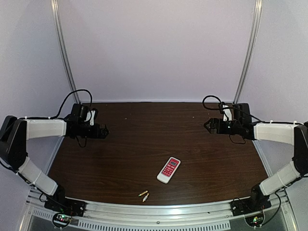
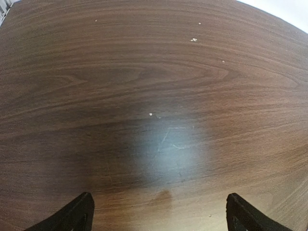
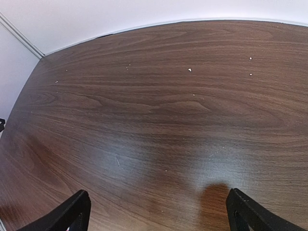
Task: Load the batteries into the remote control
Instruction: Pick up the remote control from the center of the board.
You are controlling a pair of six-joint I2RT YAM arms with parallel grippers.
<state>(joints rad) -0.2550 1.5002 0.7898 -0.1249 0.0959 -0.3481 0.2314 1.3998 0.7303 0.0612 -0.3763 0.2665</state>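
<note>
Batteries, two tiny gold-yellow cylinders with pale silvery ends, are lying side by side on the dark brown wood-grain table, right up near its front edge and roughly mid-width. Just behind them, a bit to the right and not touching, sits the small white rounded-rectangle remote control, red button panel facing up, lying at a slant. Both arms sit over the far half of the table, well apart from all that. The left arm's black two-finger gripper is out by the left edge pointing inward, and from its wrist camera the fingers are spread wide with only bare wood between them. Same deal with the right arm's black gripper over by the right edge: spread wide, gripping nothing, just tabletop with a few pale specks ahead of it.
</note>
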